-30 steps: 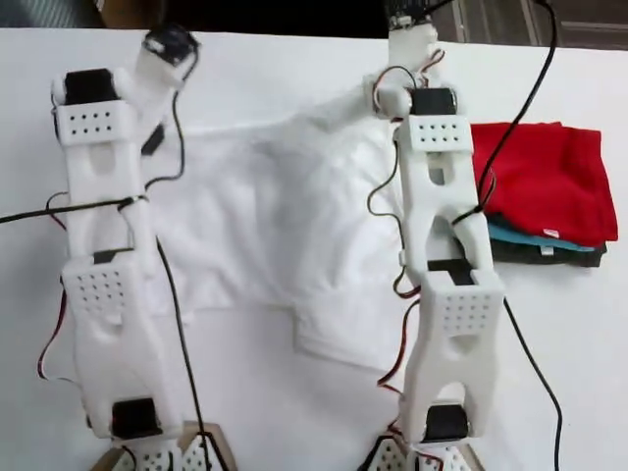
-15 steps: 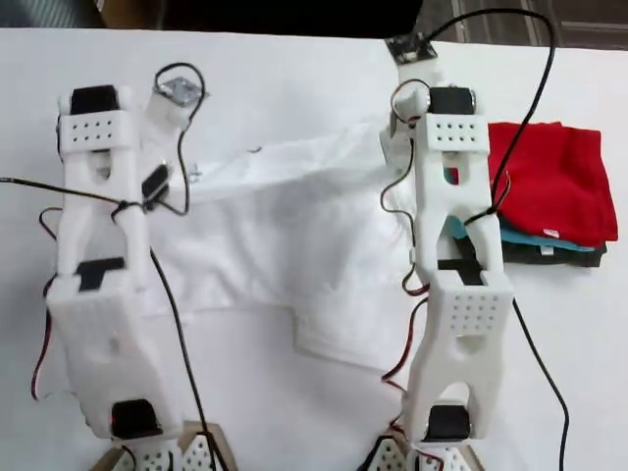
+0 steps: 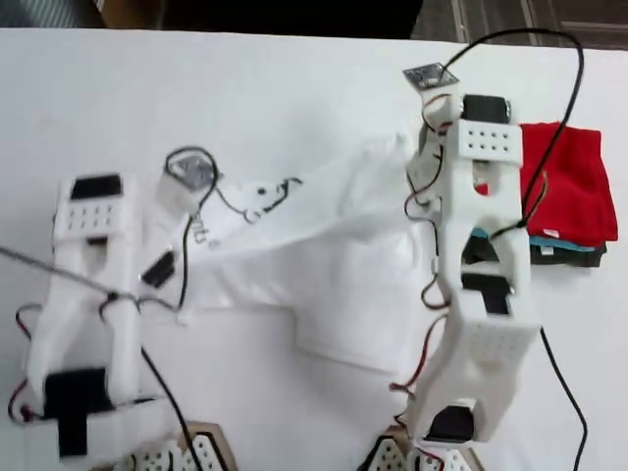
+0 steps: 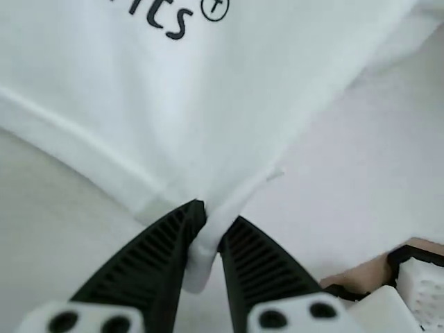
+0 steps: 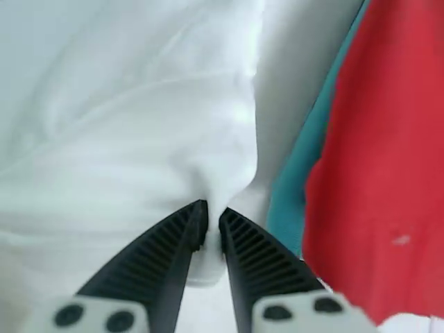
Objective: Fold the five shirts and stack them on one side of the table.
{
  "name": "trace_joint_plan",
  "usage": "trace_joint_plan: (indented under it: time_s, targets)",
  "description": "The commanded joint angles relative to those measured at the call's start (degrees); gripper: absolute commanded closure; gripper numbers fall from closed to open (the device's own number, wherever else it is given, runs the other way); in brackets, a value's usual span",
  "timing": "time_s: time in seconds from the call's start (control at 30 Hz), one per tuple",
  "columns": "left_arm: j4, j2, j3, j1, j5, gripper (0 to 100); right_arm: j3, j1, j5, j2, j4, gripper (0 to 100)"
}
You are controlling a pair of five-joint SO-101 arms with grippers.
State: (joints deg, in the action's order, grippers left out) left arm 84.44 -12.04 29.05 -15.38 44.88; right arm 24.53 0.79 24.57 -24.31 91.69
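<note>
Because each arm pinches one end of the raised edge of the white shirt (image 3: 334, 245), the thin, soft cloth stretches between them as a loose, wrinkled sheet while its lower part lies on the table (image 3: 245, 78), probably so that it can be folded over itself. The left gripper (image 4: 211, 218) has its black ribbed fingers (image 4: 156, 260) pressed together on a hemmed corner near the dark print. The right gripper (image 5: 211, 215) pinches a bunched fold just beside the stack (image 3: 574, 186) of folded shirts, red over teal over dark, at the table's right side.
</note>
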Motion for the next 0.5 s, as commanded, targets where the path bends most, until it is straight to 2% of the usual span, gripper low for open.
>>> trace_joint_plan:
  time_s: [0.0, 0.23, 0.47]
  targets:
    - [-0.97, -8.62, 4.18, -0.18, 1.05, 97, -15.47, 0.4, 0.53, 17.45, -7.6, 97.5]
    - [-0.26, -10.11, 4.97, -0.26, 0.62, 97, -50.55, -2.42, 0.79, 42.42, -23.87, 97.6]
    - [1.67, -10.11, 4.97, -1.58, 0.97, 97, -64.62, 1.45, 4.75, 48.48, -28.44, 97.6]
